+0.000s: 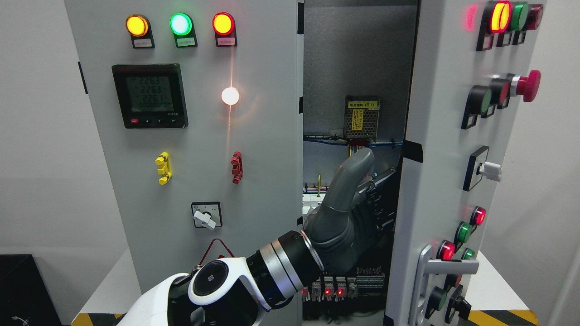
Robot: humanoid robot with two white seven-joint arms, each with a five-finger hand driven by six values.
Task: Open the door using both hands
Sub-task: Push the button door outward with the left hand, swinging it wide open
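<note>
While the cabinet's right-hand door [446,149] stands ajar, swung out toward the camera on its far-side hinge, the robot's left hand [346,217] reaches up from the lower left into the dark gap between that door and the closed left door [190,136]. Its thumb [355,170] points upward, long axis running parallel to the door's vertical free edge, which lies just to the right of the hand; the fingers [374,210] curl toward the door's inner face, though whether they actually grip the edge or only rest near it cannot be told from this angle. The right hand is not in view. The door's handle [426,280] sits low on the outer face, well below and outside the hand. Behind the palm, wiring and a row of breakers [331,287] crowd the cabinet interior, leaving little slack inward; open room lies outward and rightward, judged the likely path for pushing the door wider
</note>
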